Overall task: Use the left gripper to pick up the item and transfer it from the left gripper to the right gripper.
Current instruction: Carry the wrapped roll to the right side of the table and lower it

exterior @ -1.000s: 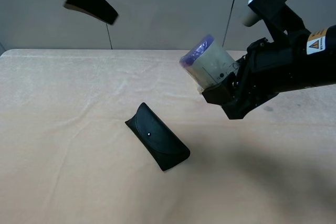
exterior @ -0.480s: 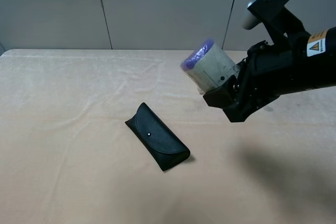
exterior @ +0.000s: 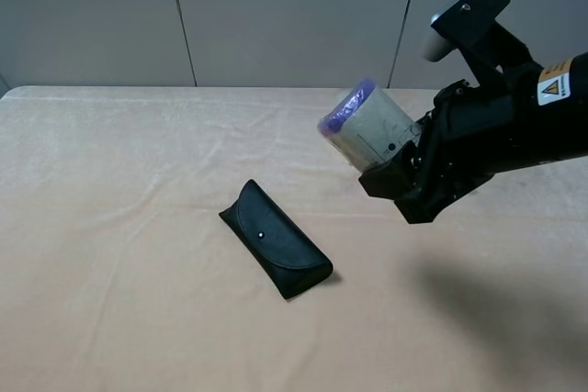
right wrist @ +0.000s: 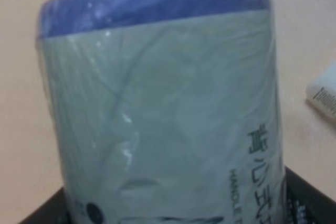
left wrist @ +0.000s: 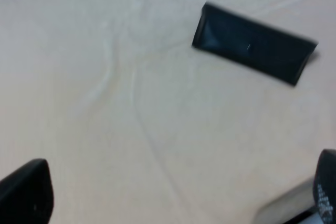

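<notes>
Right gripper [exterior: 397, 158] is clamped on one end of the cream roll [exterior: 363, 126], holding it in the air above the right half of the counter [exterior: 110, 300]. The roll's long axis tips up and away from that gripper, purple end toward the left arm's side. Left gripper [left wrist: 173, 198] isn't in the high view, and its fingers [left wrist: 23, 195] are spread wide with nothing between them, so I'd say the handover's basically done.
</notes>
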Robot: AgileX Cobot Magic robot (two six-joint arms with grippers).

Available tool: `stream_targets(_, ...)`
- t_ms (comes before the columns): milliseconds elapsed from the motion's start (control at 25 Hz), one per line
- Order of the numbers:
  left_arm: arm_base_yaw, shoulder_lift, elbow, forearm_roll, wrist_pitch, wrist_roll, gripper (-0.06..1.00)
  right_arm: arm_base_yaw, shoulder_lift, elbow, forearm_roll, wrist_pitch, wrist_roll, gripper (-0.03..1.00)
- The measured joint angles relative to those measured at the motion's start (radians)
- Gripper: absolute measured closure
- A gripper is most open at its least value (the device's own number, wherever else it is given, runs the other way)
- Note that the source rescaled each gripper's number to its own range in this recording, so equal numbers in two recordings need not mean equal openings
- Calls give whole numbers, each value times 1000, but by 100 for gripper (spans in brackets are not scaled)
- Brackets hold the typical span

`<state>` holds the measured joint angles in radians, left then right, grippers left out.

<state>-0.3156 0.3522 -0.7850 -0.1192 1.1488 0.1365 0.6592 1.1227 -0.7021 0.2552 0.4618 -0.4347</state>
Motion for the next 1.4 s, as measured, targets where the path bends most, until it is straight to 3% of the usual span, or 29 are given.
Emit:
stream_targets(120,0,-163,114,9,-9,-15,-4,0,0,0,0,1,0,96)
stream_targets(320,0,-351,222,119,-5,-99,-4,0,0,0,0,3,4,96)
stream_targets(1120,3,-354,283,129,-85,-107,2,0,0,0,0,5,26,96)
stream_targets(1280,80,-354,283,128,-85,-107,2,0,0,0,-2,5,75,96)
stream_targets(1400,209,-354,283,128,-85,-107,2,0,0,0,-24,9,158,96)
